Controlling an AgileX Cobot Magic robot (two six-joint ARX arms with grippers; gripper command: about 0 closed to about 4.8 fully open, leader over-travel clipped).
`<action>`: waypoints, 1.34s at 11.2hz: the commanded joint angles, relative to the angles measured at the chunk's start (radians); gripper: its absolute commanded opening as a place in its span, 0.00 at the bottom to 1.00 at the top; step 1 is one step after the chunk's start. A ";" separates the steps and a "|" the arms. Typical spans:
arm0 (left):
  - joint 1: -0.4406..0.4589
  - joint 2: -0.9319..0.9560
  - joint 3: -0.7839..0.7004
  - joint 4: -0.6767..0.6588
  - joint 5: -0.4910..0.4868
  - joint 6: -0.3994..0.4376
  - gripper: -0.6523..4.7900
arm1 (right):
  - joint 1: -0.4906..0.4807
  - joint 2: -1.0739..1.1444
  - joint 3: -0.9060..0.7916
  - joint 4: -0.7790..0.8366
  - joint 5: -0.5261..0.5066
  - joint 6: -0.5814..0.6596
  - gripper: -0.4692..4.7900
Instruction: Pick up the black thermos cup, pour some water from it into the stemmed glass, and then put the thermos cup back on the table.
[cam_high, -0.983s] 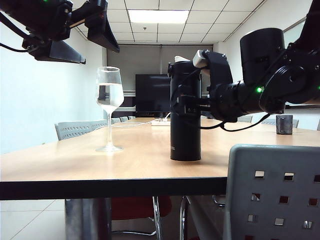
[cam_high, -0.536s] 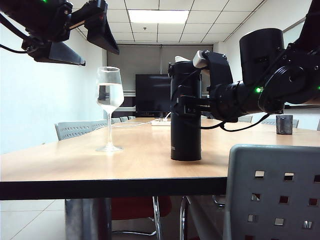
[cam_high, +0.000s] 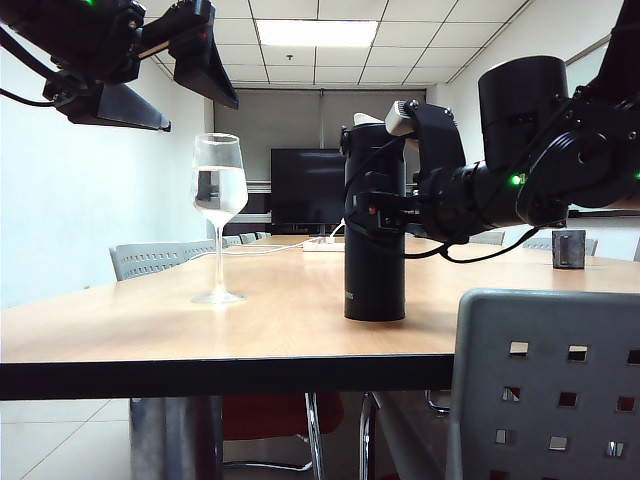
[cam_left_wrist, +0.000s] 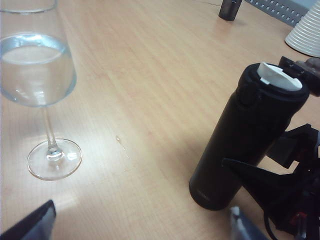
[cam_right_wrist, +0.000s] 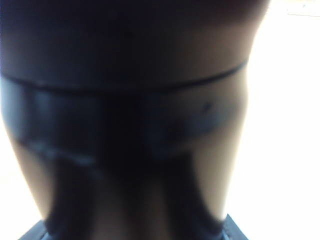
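Observation:
The black thermos cup (cam_high: 375, 250) stands upright on the table (cam_high: 150, 330), its lid flipped up and the pale spout showing (cam_left_wrist: 277, 77). My right gripper (cam_high: 378, 212) reaches in from the right and is shut on the cup's middle, one dark finger (cam_left_wrist: 250, 176) lying across its lower body. In the right wrist view the black thermos cup (cam_right_wrist: 125, 125) fills the frame. The stemmed glass (cam_high: 219, 200), holding water, stands to the left of it (cam_left_wrist: 37, 70). My left gripper (cam_high: 200, 110) hangs open high above the glass, with bare table between its fingers (cam_left_wrist: 135, 225).
A small dark square cup (cam_high: 568, 248) sits far back on the right of the table. A grey perforated chair back (cam_high: 545, 385) rises at the near right. A white ribbed object (cam_left_wrist: 306, 32) stands beyond the thermos. A dark monitor (cam_high: 305, 190) stands behind.
The right gripper's fingers have closed in on the thermos cup, and the cup has shifted slightly to the right. The left arm and the glass have not moved.

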 joint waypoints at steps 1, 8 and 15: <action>0.000 -0.003 0.000 0.006 0.000 0.004 1.00 | -0.001 -0.003 0.003 0.023 -0.002 0.005 0.51; 0.000 -0.005 0.001 0.006 -0.027 0.004 1.00 | -0.001 -0.118 0.003 0.000 -0.003 0.004 0.51; 0.057 -0.019 0.056 0.006 -0.067 0.003 1.00 | -0.001 -0.230 0.247 -0.369 -0.037 -0.019 0.51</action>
